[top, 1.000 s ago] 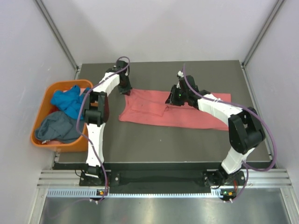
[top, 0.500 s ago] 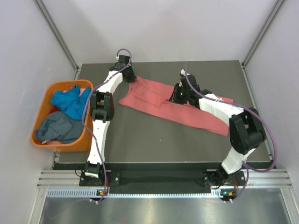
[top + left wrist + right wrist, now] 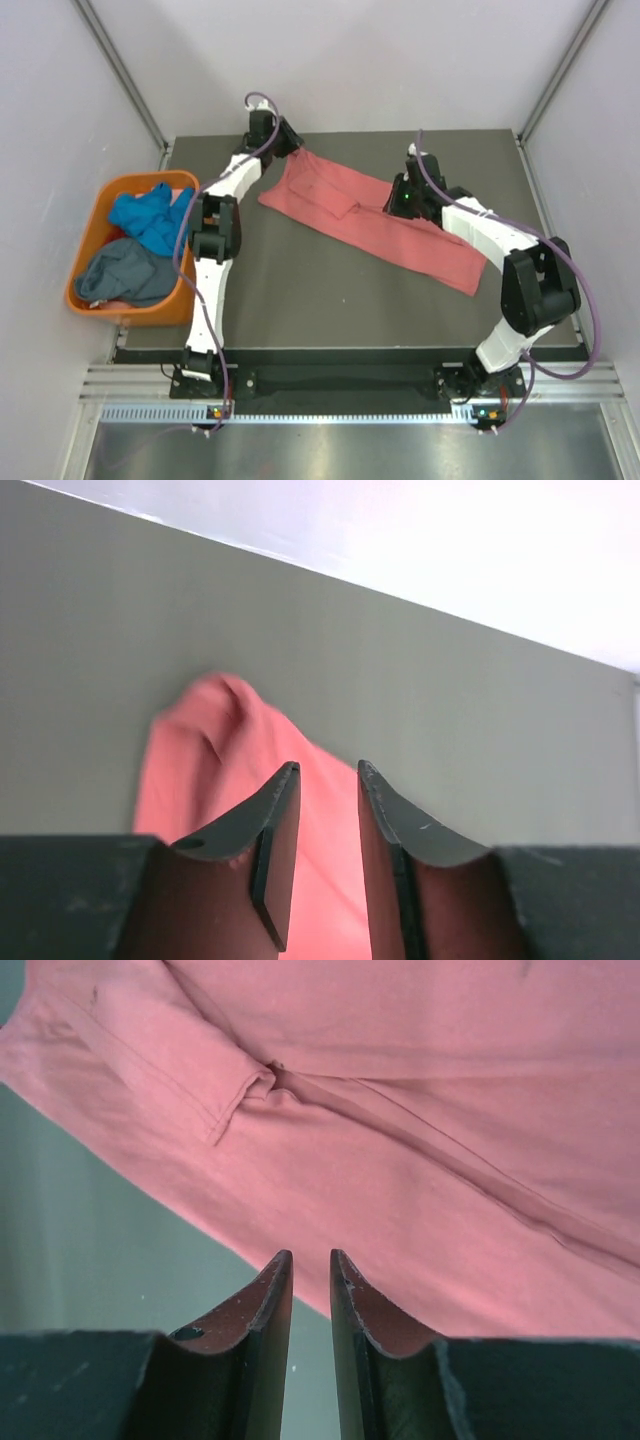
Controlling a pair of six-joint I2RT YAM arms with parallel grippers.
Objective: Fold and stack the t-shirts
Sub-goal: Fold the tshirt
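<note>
Checking in from the remote station. The pink t-shirt point(image 3: 340, 205) is laid out flat on the surface point(image 3: 300, 300), running at a slant from the far left corner down toward the right side. One sleeve is folded over on top of it near the middle.

The left hand point(image 3: 290, 145) is way out at the back, right at the shirt's far left corner. On its wrist cam the fingers point(image 3: 275, 850) are spread a bit, with pink cloth showing through the gap and bunched up just past the tips. It doesn't look clamped on anything to me.

The right hand point(image 3: 403, 200) sits over the middle of the shirt. On its wrist cam the fingers point(image 3: 258, 1320) have just a narrow slot between them, tips right at the hem. Honestly I can't tell if it's pinching fabric or not.

The blue t-shirt point(image 3: 145, 215) and the grey t-shirt point(image 3: 125, 275) are both crumpled in the orange tub point(image 3: 125, 308), off the left side of the surface.
</note>
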